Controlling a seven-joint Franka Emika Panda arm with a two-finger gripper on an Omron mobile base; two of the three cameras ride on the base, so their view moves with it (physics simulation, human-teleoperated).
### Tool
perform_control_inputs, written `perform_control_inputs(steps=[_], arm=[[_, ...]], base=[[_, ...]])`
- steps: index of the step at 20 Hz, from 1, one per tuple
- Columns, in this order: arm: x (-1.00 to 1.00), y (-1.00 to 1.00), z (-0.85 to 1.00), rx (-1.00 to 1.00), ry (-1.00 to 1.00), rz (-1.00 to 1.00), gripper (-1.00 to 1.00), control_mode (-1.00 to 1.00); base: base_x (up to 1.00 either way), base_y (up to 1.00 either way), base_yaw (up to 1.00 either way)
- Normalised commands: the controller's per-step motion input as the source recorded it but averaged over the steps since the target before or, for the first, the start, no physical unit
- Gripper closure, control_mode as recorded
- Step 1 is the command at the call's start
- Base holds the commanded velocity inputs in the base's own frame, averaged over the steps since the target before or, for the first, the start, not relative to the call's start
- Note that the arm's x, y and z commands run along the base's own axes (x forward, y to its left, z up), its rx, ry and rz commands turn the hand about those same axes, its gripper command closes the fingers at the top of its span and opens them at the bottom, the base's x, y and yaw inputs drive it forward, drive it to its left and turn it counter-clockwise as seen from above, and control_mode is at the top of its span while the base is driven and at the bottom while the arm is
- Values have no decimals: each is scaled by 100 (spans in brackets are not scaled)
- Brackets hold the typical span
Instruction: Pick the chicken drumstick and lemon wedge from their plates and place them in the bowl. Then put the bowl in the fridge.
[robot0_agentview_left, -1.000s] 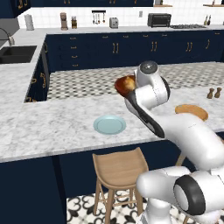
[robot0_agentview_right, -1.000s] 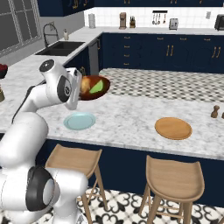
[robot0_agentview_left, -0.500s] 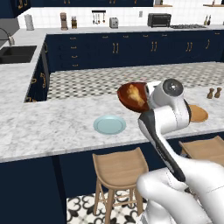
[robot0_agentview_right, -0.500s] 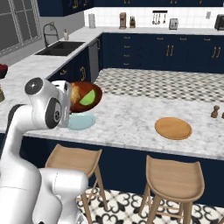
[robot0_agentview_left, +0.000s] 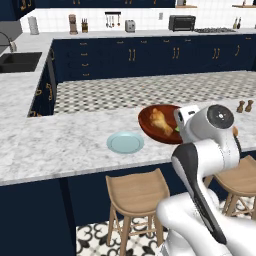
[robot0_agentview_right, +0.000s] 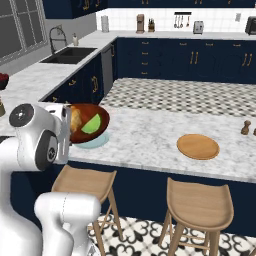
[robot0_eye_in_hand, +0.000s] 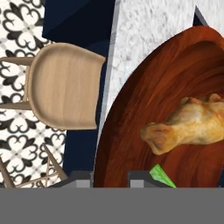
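The dark red-brown bowl (robot0_eye_in_hand: 144, 100) hangs above the counter's front edge, with my gripper (robot0_eye_in_hand: 110, 178) shut on its near rim. Inside lie the golden-brown chicken drumstick (robot0_eye_in_hand: 192, 124) and the green-yellow lemon wedge (robot0_eye_in_hand: 162, 176). From the base, the bowl (robot0_agentview_left: 150, 127) (robot0_agentview_right: 87, 137) is tipped toward the cameras, showing the drumstick (robot0_agentview_left: 159, 121) (robot0_agentview_right: 77, 119) and the wedge (robot0_agentview_right: 91, 125). The pale blue plate (robot0_agentview_left: 125, 142) (robot0_agentview_right: 95, 144) lies bare on the marble just beside and under the bowl. The tan plate (robot0_agentview_right: 198, 146) lies bare further right. The fridge is out of view.
Wooden stools (robot0_agentview_left: 135, 187) (robot0_agentview_right: 85, 181) (robot0_agentview_right: 200, 202) stand under the counter's front edge, one straight below the bowl (robot0_eye_in_hand: 65, 87). Salt and pepper shakers (robot0_agentview_left: 245, 106) (robot0_agentview_right: 245, 127) stand at the counter's right end. A sink (robot0_agentview_right: 70, 54) is set in the left counter.
The arm has swung the bowl with its food back from over the counter toward the front edge and the robot's body. The plates have not moved.
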Motion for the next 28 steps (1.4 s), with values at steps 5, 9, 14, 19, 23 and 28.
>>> perform_control_inputs(steps=[5,9,14,19,23,28], arm=[[0,0,0,0,0,0,100,-100],[0,0,0,0,0,0,100,100],[0,0,0,0,0,0,100,100],[0,0,0,0,0,0,100,100],[0,0,0,0,0,0,100,100],[0,0,0,0,0,0,100,100]], base=[[0,0,0],[-23,-5,-2],[-49,-17,-55],[-3,-38,-79],[0,-73,-80],[4,-100,-57]])
